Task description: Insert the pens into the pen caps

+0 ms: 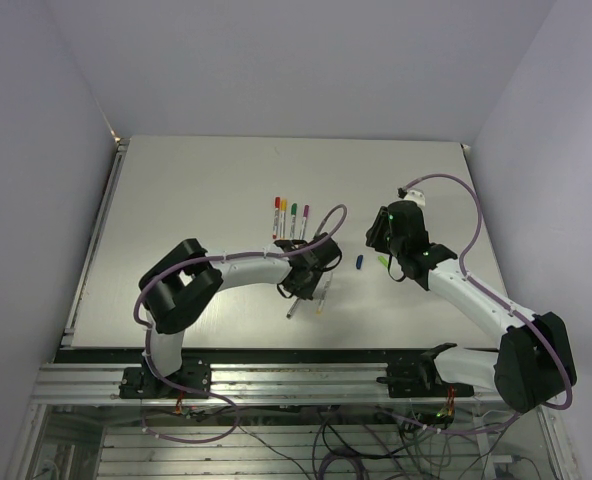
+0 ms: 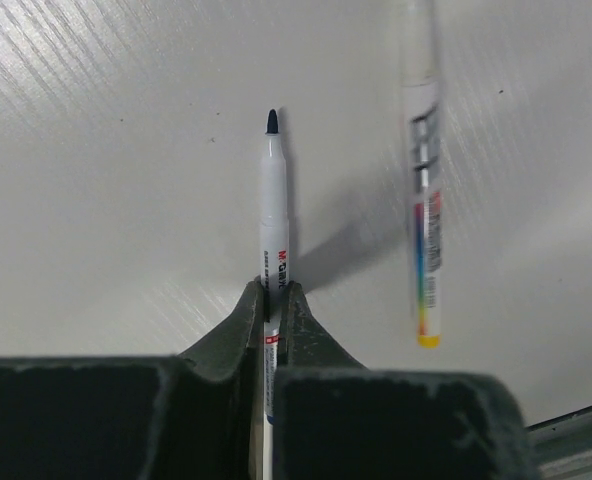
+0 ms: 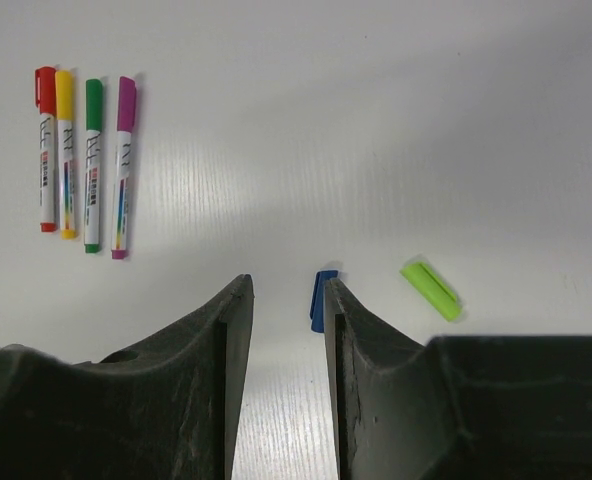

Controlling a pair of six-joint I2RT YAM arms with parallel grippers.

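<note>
Left tool point(image 2: 273, 292): closed on the barrel of a dark-tipped pen point(image 2: 274, 215). The grip is toward the rear, so the bare tip sticks out ahead, free to enter a cap.
Held pen's place: mid-surface point(image 1: 176, 190), a little toward the near edge. It is resting, not lifted.
Right tool point(image 3: 286, 290): open and holding nothing, well above the blue cap point(image 3: 320, 300). The cap appears just beside one finger, not centred in the gap.
Blue cap's place: about the middle of the surface, slightly toward the right edge. The light green cap point(image 3: 431, 290) lies near it on the right-edge side, not touching.
Second bare pen point(image 2: 423, 200): lies beside the held one but apart from it. Its yellowish rear end points to the near edge and its tip is out of view.
Capped pens point(image 3: 81, 160): four in a neat row toward the far edge, capped red, yellow, green and purple. They look finished and set aside.
Step in hand: probably centring the right tool on the blue cap and picking it up to meet the pen.
Risk: closing off-centre could flick the small cap away.
</note>
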